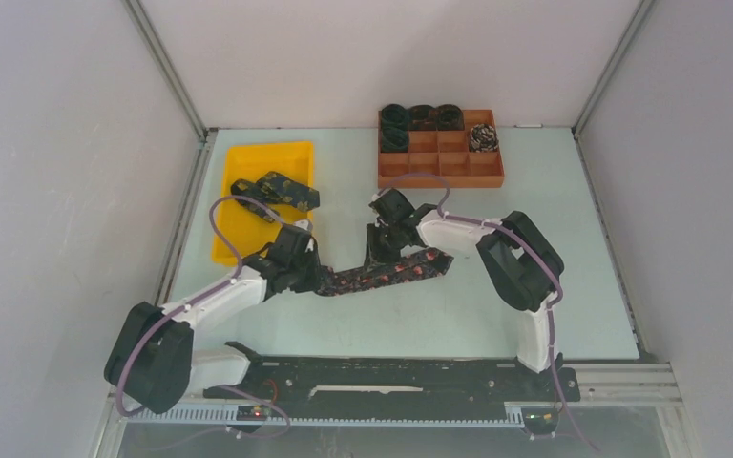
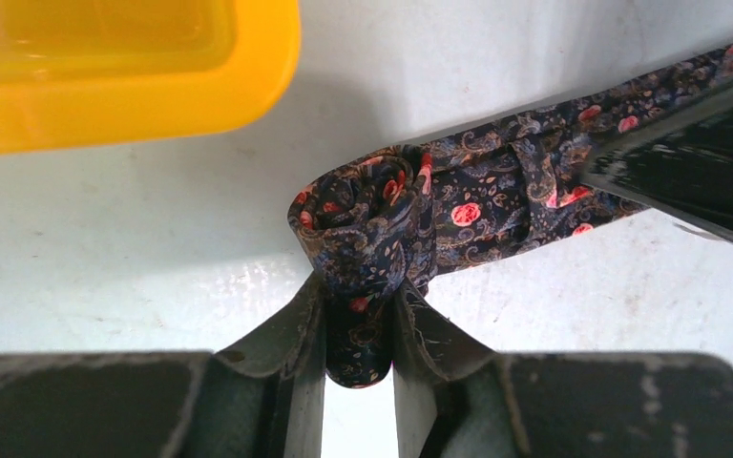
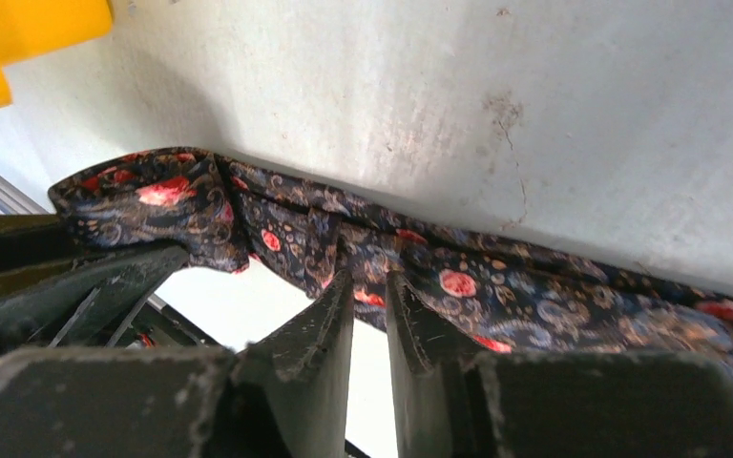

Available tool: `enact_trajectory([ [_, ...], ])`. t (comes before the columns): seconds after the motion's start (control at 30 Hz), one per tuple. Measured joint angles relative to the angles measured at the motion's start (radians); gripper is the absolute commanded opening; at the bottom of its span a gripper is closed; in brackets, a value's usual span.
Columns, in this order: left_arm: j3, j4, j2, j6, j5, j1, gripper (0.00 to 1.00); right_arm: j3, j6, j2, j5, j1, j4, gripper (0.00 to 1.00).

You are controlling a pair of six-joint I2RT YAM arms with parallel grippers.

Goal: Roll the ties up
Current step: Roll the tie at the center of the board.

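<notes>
A dark tie with red specks [image 1: 391, 271] lies across the middle of the table between the two grippers. My left gripper [image 1: 315, 277] is shut on its left end, where the band is wound into a small coil [image 2: 363, 224] just beyond the fingertips. In the left wrist view the gripper [image 2: 358, 310] holds a flap of the tie between its pads. My right gripper [image 1: 382, 250] is shut but empty, just over the band further right; it shows in its own wrist view [image 3: 369, 286]. Another tie [image 1: 277, 191] lies loose in the yellow tray [image 1: 291, 155].
An orange compartment box [image 1: 458, 170] at the back holds several coiled ties [image 1: 423, 116], one paler [image 1: 482, 138]. The yellow tray's corner [image 2: 153, 95] is close behind the left gripper. The right gripper's dark body [image 2: 697, 172] overlaps the band in the left wrist view.
</notes>
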Motion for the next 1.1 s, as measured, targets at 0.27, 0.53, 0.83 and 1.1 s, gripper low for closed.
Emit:
enact_trajectory([
  [0.27,0.124,-0.15,0.088,0.034,-0.116,-0.049,0.27,0.0,0.0,-0.084,0.017,-0.038,-0.039,0.22],
  [0.53,0.258,-0.306,0.198,0.036,-0.27,-0.134,0.26,-0.042,0.0,-0.191,0.026,-0.085,-0.04,0.23],
  [0.83,0.455,-0.494,0.414,0.033,-0.46,-0.25,0.26,-0.108,-0.007,-0.263,0.026,-0.15,-0.048,0.23],
  [1.1,0.604,-0.645,0.578,0.015,-0.579,-0.334,0.26,-0.172,-0.026,-0.371,0.023,-0.221,-0.064,0.23],
])
